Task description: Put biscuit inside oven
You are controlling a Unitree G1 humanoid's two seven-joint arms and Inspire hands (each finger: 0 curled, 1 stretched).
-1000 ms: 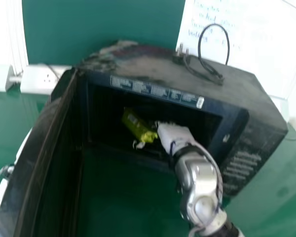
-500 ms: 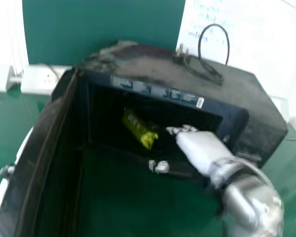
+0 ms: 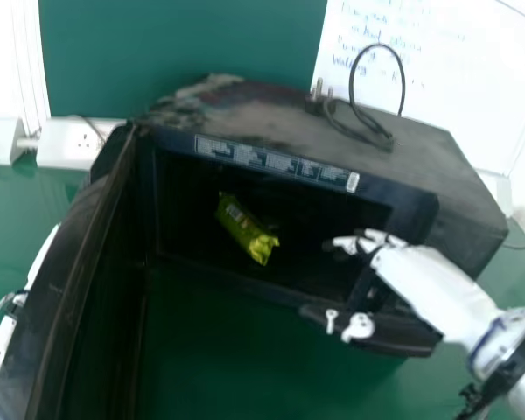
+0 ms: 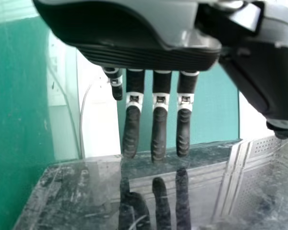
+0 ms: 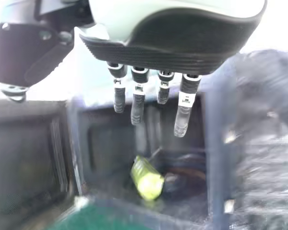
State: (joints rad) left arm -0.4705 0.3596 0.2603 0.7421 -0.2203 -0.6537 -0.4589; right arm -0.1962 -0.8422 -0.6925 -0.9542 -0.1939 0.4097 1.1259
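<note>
Blue handwriting (image 3: 357, 62) is spotted on the whiteboard (image 3: 472, 105), plus a printed strip (image 3: 276, 161) on the oven (image 3: 420, 166), but none can be read tbh.

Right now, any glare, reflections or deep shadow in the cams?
Head view: oven interior in deep shadow, whiteboard washed out by glare. Left wrist view: left hand mirrored in a glossy dark panel. Right wrist view: one end of the biscuit packet glows pale.
</note>
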